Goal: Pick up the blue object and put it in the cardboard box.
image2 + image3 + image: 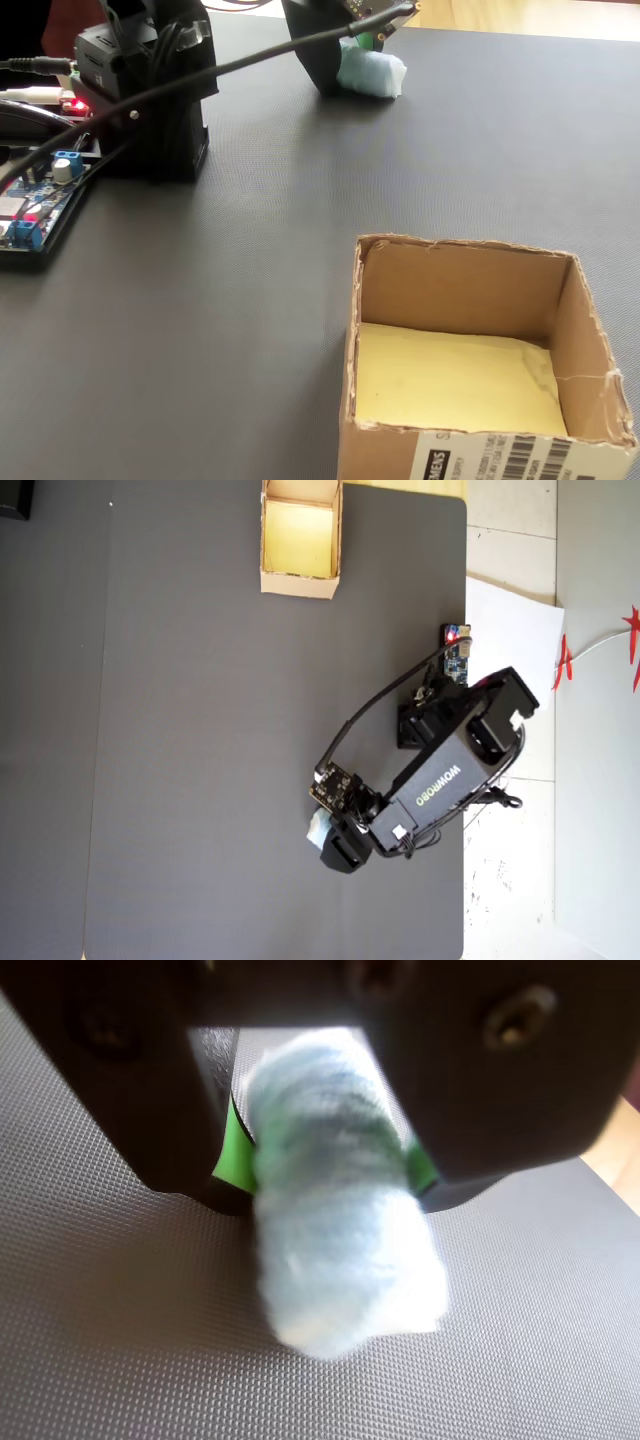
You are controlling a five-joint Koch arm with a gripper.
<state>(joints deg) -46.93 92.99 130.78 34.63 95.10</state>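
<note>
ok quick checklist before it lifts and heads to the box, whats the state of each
1. Pincer around the blue object, green pads on both sides: ok.
2. Grip firm enough to hold in a lift: cannot tell.
3. Object off the mat: cannot tell; in the fixed view it looks low.
4. Cardboard box open on top, yellowish floor bare: ok.
5. Mat between arm and box free of obstacles in the overhead view: ok.
6. Cable slack: ok.

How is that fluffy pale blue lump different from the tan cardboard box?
The fluffy pale blue lump is soft, rounded and solid; the tan cardboard box is stiff, square-cornered and open-topped with nothing inside. The lump sits between the end effector's green-padded jaws, while the much larger box stands apart, untouched. Both are over the dark grey mat.
</note>
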